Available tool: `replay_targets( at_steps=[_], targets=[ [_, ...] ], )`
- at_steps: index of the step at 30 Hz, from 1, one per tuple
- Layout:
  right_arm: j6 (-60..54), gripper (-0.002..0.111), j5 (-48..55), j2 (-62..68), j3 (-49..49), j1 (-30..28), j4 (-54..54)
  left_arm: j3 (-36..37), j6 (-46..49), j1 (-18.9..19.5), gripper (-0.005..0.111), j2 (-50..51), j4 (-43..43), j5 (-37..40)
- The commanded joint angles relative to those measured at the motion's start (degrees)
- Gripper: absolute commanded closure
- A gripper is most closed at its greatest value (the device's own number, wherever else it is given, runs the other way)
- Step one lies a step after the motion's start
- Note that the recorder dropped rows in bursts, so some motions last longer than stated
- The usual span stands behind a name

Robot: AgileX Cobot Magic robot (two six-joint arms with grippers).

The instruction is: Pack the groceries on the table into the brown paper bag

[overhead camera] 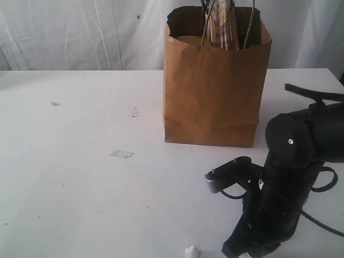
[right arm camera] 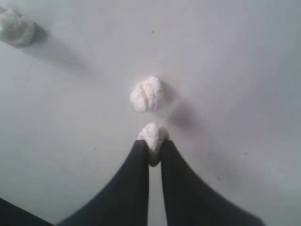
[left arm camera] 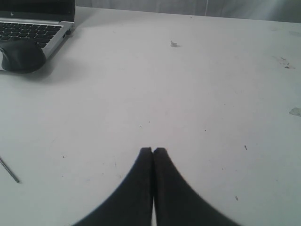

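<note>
The brown paper bag (overhead camera: 215,97) stands upright toward the far side of the surface (overhead camera: 80,177); a long packet (overhead camera: 220,29) and the cord handles project above its rim; the rest of its contents are hidden. Small white items still lie on the surface; packing is therefore judged still under way. Loose on the surface: a flat paper scrap (overhead camera: 122,154) and small white lumps. The right jaws, low over the near right of the surface, pinch one white lump (right arm camera: 153,134); a second lump (right arm camera: 147,94) lies just beyond it; a third lump (right arm camera: 16,28) lies well apart. The left jaws are pressed together, holding nothing, above bare surface; a laptop (left arm camera: 33,28) and a mouse (left arm camera: 21,55) sit well away from them.
</note>
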Motion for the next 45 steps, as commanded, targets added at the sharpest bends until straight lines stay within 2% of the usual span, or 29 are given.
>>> replay_targets(
  at_steps=[1, 5, 11, 13, 15, 18, 19, 20, 21, 22, 23, 25, 29, 32, 33, 35, 37, 39, 45],
  targets=[
    [-0.81, 0.108, 2.09, -8.72, -0.15, 0.26, -1.16, 0.11, -0.04, -0.3, 0.107, -0.19, -0.32, 0.21],
    [4.48, 0.108, 1.2, -19.9, -0.45, 0.26, -7.73, 0.11, -0.04, -0.3, 0.107, -0.19, -0.32, 0.21],
    [24.98, 0.108, -4.31, -34.6, -7.5, -2.01, -31.76, 0.11, -0.04, -0.3, 0.107, -0.19, -0.32, 0.21],
    [21.87, 0.108, -1.68, -33.86, -12.98, -5.37, -31.33, 0.11, -0.04, -0.3, 0.107, -0.19, -0.32, 0.21],
    [14.98, 0.108, 1.91, -30.64, -18.61, -9.78, -27.03, 0.11, -0.04, -0.3, 0.107, -0.19, -0.32, 0.21],
    [3.76, 0.108, 6.43, -23.0, -27.96, -17.5, -14.7, 0.11, -0.04, -0.3, 0.107, -0.19, -0.32, 0.21],
    [-0.82, 0.108, 6.97, -17.7, -34.42, -22.96, -5.22, 0.11, -0.04, -0.3, 0.107, -0.19, -0.32, 0.21],
    [-3.02, 0.108, 6.97, -15.0, -37.2, -26.0, 1.3, 0.11, -0.04, -0.3, 0.107, -0.19, -0.32, 0.21],
    [-7.68, 0.108, 7.21, -9.87, -41.64, -30.86, 15.84, 0.11, -0.04, -0.3, 0.107, -0.19, -0.32, 0.21],
    [-9.79, 0.108, 7.81, -7.69, -42.98, -32.74, 21.43, 0.11, -0.04, -0.3, 0.107, -0.19, -0.32, 0.21],
    [-13.01, 0.108, 8.37, -4.11, -45.3, -35.26, 31.96, 0.11, -0.04, -0.3, 0.107, -0.19, -0.32, 0.21],
    [-16.47, 0.108, 8.25, -1.08, -46.39, -36.19, 39.41, 0.11, -0.04, -0.3, 0.107, -0.19, -0.32, 0.21],
    [-26.24, 0.108, 9.26, 1.75, -46.39, -35.51, 41.88, 0.11, -0.04, -0.3, 0.107, -0.19, -0.32, 0.21],
    [-27.02, 0.108, 2.8, 4.84, -46.39, -35.38, 43.87, 0.11, -0.04, -0.3, 0.107, -0.19, -0.32, 0.21],
    [-27.18, 0.107, 2.56, 5.79, -46.39, -35.38, 45.6, 0.11, -0.04, -0.3, 0.107, -0.19, -0.32, 0.21],
    [-28.86, 0.094, 3.0, 7.67, -46.39, -35.38, 48.89, 0.11, -0.04, -0.3, 0.107, -0.19, -0.32, 0.21],
    [-28.86, 0.083, 3.0, 8.16, -46.27, -35.38, 48.73, 0.11, -0.04, -0.3, 0.107, -0.19, -0.32, 0.21],
    [-28.86, 0.078, 3.32, 8.24, -46.27, -35.38, 48.1, 0.11, -0.04, -0.3, 0.107, -0.19, -0.32, 0.21],
    [-28.48, 0.077, 8.07, 4.99, -46.18, -36.17, 47.47, 0.11, -0.04, -0.3, 0.107, -0.19, -0.32, 0.21]
  ],
)
